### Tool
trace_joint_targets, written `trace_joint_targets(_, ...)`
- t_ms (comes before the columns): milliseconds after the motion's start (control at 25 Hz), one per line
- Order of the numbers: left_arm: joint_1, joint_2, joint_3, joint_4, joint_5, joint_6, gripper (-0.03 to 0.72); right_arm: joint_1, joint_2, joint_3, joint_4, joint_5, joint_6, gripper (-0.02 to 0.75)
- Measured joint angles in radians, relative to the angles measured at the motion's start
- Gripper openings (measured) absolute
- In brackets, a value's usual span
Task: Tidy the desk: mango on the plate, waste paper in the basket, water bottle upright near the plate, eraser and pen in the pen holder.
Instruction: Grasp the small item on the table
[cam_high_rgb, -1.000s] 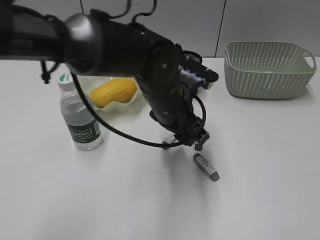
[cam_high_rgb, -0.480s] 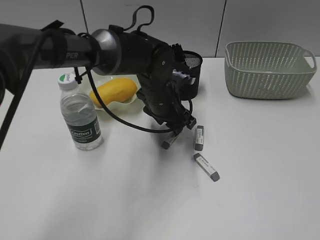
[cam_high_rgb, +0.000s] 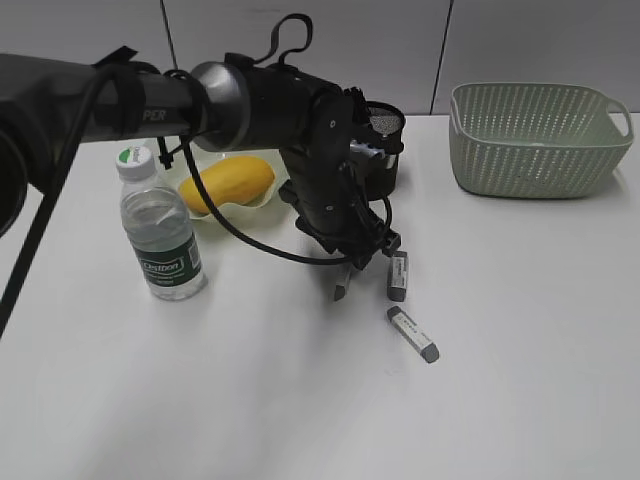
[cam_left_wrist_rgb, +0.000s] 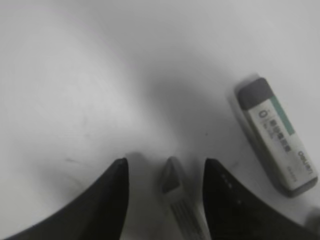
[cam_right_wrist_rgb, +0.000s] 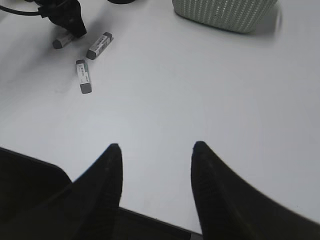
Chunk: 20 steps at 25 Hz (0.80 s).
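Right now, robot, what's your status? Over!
Left hand down on desk, fingers open around one eraser. Right hand open, holding nothing. Two other erasers beside it. Nothing in the way.

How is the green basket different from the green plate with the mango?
The basket is boxy with straight woven walls full of holes; the plate is low, smooth and wavy-rimmed. The basket stands at the desk's far right; the plate sits at the left behind the bottle. The plate holds the mango. Both are pale green.
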Motion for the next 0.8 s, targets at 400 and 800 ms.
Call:
trace_joint_targets(400, 0.0, 0.023, -0.027, -0.003, 0.043, 0.0, 0.342, 0.0, 0.0, 0.0, 0.0, -0.001, 0.0, 0.368)
trace_joint_targets(800, 0.005, -0.053, -0.025, 0.01, -0.181, 0.0, 0.074, 0.0, 0.0, 0.0, 0.0, -0.001, 0.0, 0.367)
